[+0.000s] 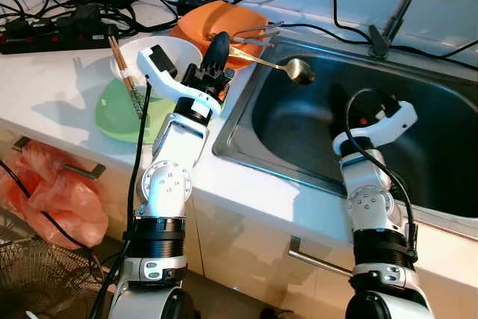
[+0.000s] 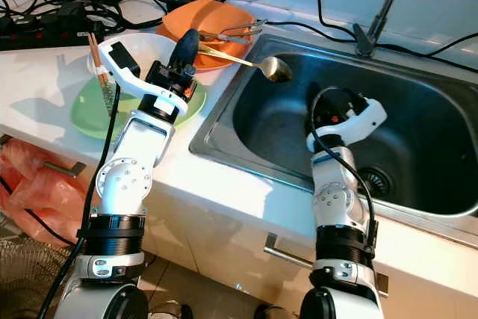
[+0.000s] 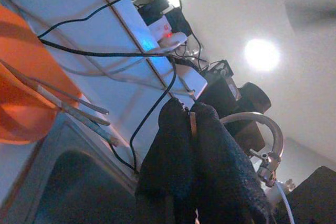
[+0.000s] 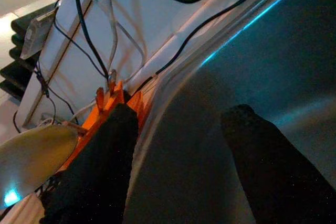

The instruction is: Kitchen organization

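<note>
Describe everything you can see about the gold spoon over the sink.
The gold spoon looks like shiny metal, with a long thin handle and an oval bowl. Its handle runs back toward the orange plate and is pinched near that end between the fingers of the left gripper, which are shut on it. The spoon's bowl juts out past the counter edge, raised over the left part of the steel sink and touching nothing there. It lies roughly level, tilted slightly down toward its bowl.
</note>
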### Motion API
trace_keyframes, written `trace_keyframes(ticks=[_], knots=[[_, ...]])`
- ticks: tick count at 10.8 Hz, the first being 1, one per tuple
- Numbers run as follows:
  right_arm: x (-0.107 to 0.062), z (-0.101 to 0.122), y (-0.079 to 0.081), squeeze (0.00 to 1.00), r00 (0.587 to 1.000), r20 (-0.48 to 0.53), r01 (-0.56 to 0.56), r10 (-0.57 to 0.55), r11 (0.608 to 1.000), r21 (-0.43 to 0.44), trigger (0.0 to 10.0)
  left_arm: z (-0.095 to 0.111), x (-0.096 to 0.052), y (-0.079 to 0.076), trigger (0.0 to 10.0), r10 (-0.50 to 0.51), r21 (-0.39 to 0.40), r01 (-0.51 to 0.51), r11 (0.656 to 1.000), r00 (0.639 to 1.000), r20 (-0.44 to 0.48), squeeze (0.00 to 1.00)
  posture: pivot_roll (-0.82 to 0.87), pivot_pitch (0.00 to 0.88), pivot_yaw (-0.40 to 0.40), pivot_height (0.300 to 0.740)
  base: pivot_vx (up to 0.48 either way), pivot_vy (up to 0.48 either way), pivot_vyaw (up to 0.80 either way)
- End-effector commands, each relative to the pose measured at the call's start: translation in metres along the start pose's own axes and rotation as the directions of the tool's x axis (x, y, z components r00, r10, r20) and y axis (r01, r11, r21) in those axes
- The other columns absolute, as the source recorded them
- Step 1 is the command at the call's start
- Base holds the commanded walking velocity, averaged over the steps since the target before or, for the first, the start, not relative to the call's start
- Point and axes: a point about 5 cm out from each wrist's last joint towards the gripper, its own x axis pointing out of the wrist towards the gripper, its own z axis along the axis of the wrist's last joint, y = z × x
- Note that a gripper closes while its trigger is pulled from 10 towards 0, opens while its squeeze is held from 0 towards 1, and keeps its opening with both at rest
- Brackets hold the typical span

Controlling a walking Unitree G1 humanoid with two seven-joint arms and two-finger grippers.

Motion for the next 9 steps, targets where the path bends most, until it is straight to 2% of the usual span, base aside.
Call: trace_keyframes(ticks=[1,2,4,5,7,9], knots=[[-0.001,0.002,0.0,1.0,1.0,0.006,0.0,0.0,1.0,0.014,10.0,-0.018,0.011,-0.021,10.0,-0.054,-0.089,0.053,0.995,0.999,-0.006,0.0,0.04,0.089,-0.027,0.74,0.0,0.0,0.0],[-0.001,0.003,0.001,1.0,1.0,0.005,-0.005,0.005,1.0,0.012,10.0,-0.018,0.011,-0.021,10.0,-0.054,-0.088,0.053,0.995,0.999,-0.007,0.0,0.04,0.089,-0.027,0.74,0.0,0.0,0.0],[0.001,0.006,0.008,1.0,1.0,0.003,-0.025,0.025,0.998,0.062,10.0,-0.018,0.011,-0.02,10.0,-0.051,-0.088,0.05,0.995,0.999,-0.006,0.0,0.03,0.088,-0.028,0.74,0.0,0.0,0.0],[0.002,0.006,0.013,0.0,0.999,-0.003,-0.049,0.05,0.995,0.087,10.0,-0.019,0.011,-0.02,10.0,-0.051,-0.088,0.05,0.995,0.999,-0.007,0.0,0.03,0.088,-0.028,0.74,0.0,0.0,0.0],[0.004,0.011,0.027,0.0,0.995,0.003,-0.099,0.101,0.976,0.196,10.0,-0.02,0.011,-0.019,10.0,-0.047,-0.088,0.046,0.995,0.999,-0.008,0.0,0.03,0.085,-0.03,0.74,0.0,0.0,0.0],[0.004,0.014,0.037,0.0,0.99,-0.003,-0.135,0.144,0.939,0.318,10.0,-0.021,0.011,-0.019,10.0,-0.051,-0.098,0.051,0.994,0.999,-0.007,0.0,0.03,0.082,-0.03,0.74,0.0,0.0,0.0]])
